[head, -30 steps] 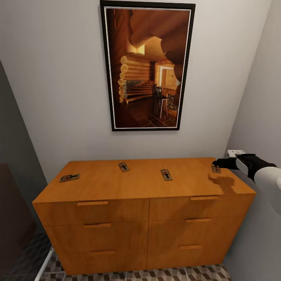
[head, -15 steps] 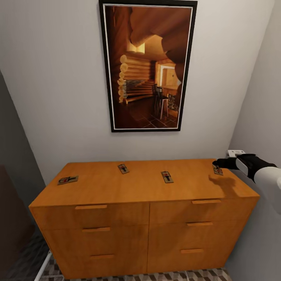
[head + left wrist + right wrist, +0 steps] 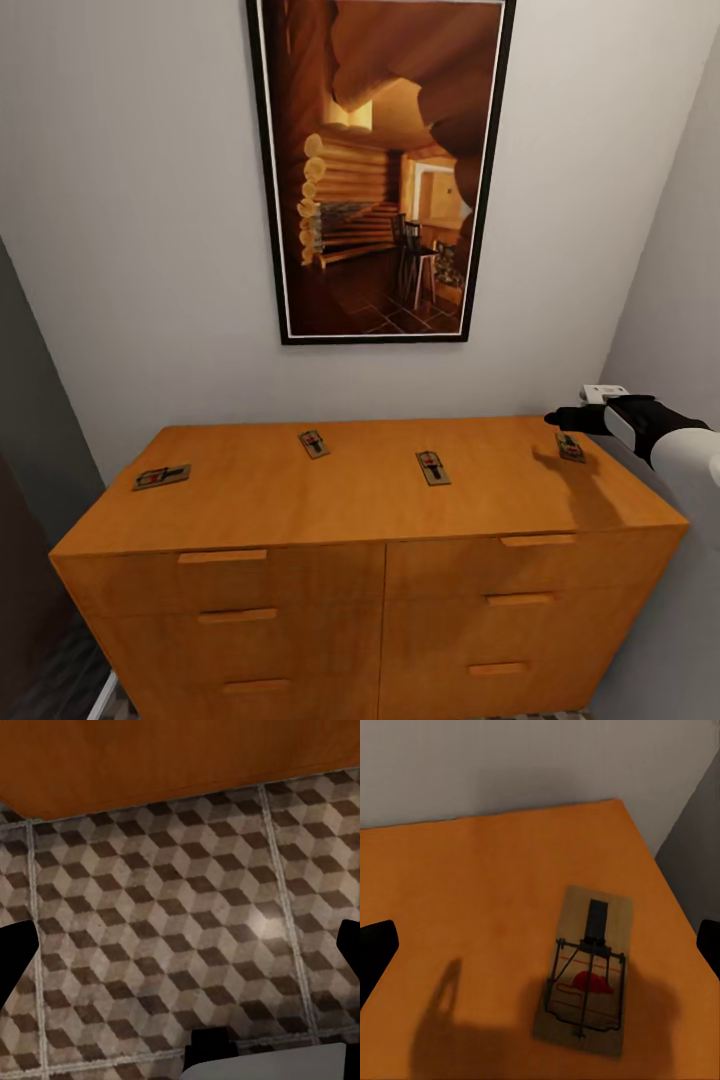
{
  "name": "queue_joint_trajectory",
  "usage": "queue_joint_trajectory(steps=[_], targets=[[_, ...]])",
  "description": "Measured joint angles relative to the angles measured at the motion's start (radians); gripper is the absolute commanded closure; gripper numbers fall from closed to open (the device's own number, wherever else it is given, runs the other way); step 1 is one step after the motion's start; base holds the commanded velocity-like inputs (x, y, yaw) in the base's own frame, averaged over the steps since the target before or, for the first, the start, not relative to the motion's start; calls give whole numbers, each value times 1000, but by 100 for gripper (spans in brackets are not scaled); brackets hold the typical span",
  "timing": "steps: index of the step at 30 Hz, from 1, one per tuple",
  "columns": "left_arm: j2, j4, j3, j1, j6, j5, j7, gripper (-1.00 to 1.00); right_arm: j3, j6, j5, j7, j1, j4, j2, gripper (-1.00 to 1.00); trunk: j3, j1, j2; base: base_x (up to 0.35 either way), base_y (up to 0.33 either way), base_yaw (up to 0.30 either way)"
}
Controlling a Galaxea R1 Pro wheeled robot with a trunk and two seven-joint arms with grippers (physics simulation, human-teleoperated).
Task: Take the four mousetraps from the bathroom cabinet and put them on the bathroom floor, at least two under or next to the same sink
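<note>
- Four traps lie flat on the cabinet (image 3: 330, 490) top: one (image 3: 570, 447) just below the right gripper (image 3: 556, 418), one (image 3: 433, 467) further along toward the cabinet's middle, another (image 3: 314, 443) beyond that, the last (image 3: 161, 476) at the end farthest from the gripper.
- Nothing stands between the gripper and the nearest trap (image 3: 586, 971); the gripper's shadow falls over it.
- Right fingers spread wide, holding nothing; only their dark tips show in the wrist view, at either edge.
- A framed picture (image 3: 380, 170) hangs on the wall above the cabinet; the white piece just behind the gripper is part of my arm.
- Left fingers (image 3: 15, 952) also spread, over the tiled floor (image 3: 172, 930) by the cabinet's base.
- The cabinet's bottom drawers are cut off.
</note>
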Motion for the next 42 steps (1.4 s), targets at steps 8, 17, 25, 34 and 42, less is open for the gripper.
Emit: queue_joint_trajectory(steps=[8, 17, 25, 34, 42], targets=[[0, 0, 0, 0, 0, 0, 0, -100, 0, -5, 0, 1, 0, 1, -1, -100, 0, 0, 0, 10, 0, 0], [0, 1, 0, 0, 0, 0, 0, -100, -1, -50, 0, 42, 43, 1, -3, -100, 0, 0, 0, 1, 0, 0], [0, 1, 0, 0, 0, 0, 0, -100, -2, -62, 0, 60, 74, 0, -3, -100, 0, 0, 0, 0, 0, 0], [0, 2, 0, 0, 0, 0, 0, -100, -3, -78, 0, 64, 81, 0, -5, -100, 0, 0, 0, 0, 0, 0], [0, 2, 0, 0, 0, 0, 0, -100, -2, -86, -1, 66, 87, 0, -24, -100, 0, 0, 0, 0, 0, 0]])
